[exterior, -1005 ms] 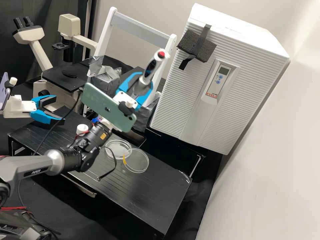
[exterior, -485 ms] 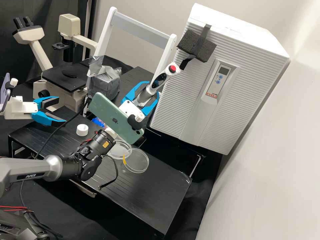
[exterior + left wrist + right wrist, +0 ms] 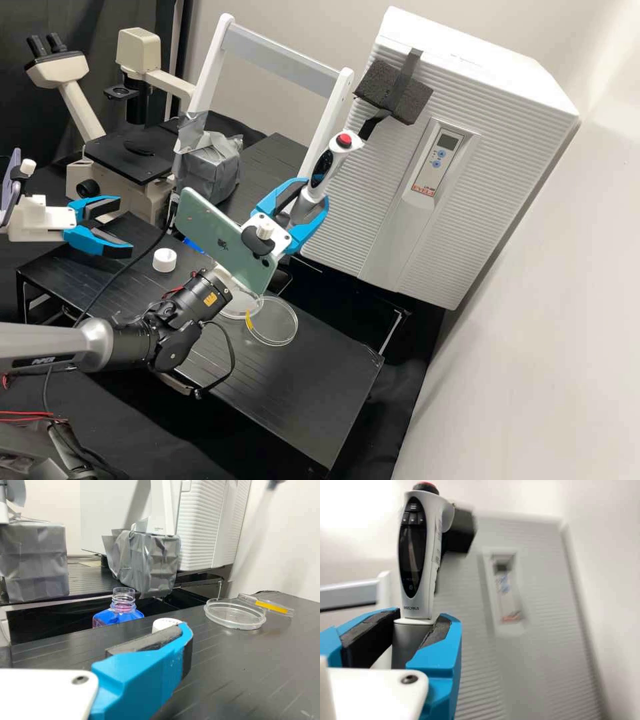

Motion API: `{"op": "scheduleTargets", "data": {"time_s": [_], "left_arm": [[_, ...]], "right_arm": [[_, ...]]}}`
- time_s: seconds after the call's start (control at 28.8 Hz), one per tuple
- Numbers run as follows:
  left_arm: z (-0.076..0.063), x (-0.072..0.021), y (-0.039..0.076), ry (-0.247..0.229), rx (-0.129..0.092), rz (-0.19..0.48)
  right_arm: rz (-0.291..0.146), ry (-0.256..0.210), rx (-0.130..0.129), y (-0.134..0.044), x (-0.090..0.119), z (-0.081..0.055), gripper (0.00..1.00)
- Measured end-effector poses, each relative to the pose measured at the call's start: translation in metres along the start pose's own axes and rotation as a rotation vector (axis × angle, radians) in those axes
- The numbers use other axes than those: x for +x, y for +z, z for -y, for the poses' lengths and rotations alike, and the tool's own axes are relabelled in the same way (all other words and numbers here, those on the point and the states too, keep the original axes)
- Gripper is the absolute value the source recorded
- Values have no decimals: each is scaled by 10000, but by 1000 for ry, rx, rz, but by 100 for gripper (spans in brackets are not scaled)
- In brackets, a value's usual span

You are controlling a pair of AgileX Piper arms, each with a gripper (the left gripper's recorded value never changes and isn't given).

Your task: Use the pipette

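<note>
A white and grey electronic pipette with a red top button stands nearly upright in my right gripper, which is shut on its lower grey barrel. The right wrist view has the pipette rising from between the blue fingers, display facing the camera. My left gripper hovers open at the bench's left end with nothing in it. An uncapped bottle of pinkish liquid stands behind the bench platform, with its white cap lying on the platform. Two clear petri dishes lie mid-platform.
A big white ribbed machine stands close to the right of the pipette. A microscope, a grey taped block and a white frame fill the back left. A dish lid with a yellow tag leans by one dish.
My right gripper has carried the pipette to the right, toward the white machine, and the pipette now stands more upright. The left gripper has hardly moved.
</note>
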Motion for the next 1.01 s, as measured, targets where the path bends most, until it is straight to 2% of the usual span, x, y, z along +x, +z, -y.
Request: {"op": "scheduleTargets", "data": {"time_s": [0.1, 0.24, 0.35, 0.45, 0.49, 0.52, 0.59, 0.62, 0.66, 0.8, 0.9, 1.01], "left_arm": [[0, 0, 0, 0, 0, 0], [-9, -8, -22, 3, 0, -8], [-3, -31, -49, 6, -1, -17], [2, -43, -53, 8, -2, -17], [1, -45, -53, 10, -2, -15], [0, -45, -52, 12, -2, -15], [0, -45, -52, 12, -2, -15], [0, -45, -52, 12, -2, -15], [0, -45, -52, 12, -2, -15], [0, -45, -52, 12, -2, -15], [2, -44, -46, 11, -2, -13], [12, -42, -21, 8, -2, -4]], "right_arm": [[-25, 53, -19, -95, -47, -96, 0], [-81, 76, -18, -221, -83, -143, 0], [-128, 46, 10, -318, -63, -89, 0], [-165, -14, 39, -398, -53, 16, 0], [-172, -32, 38, -417, -54, 49, 0], [-183, -65, 24, -445, -57, 106, 0], [-202, -97, -3, -480, -64, 164, 0], [-206, -110, -27, -490, -66, 188, 0], [-213, -122, -62, -506, -70, 217, 0], [-221, -127, -150, -526, -80, 237, 0], [-222, -123, -174, -547, -99, 215, 0], [-233, -125, -168, -573, -111, 218, 0]]}}
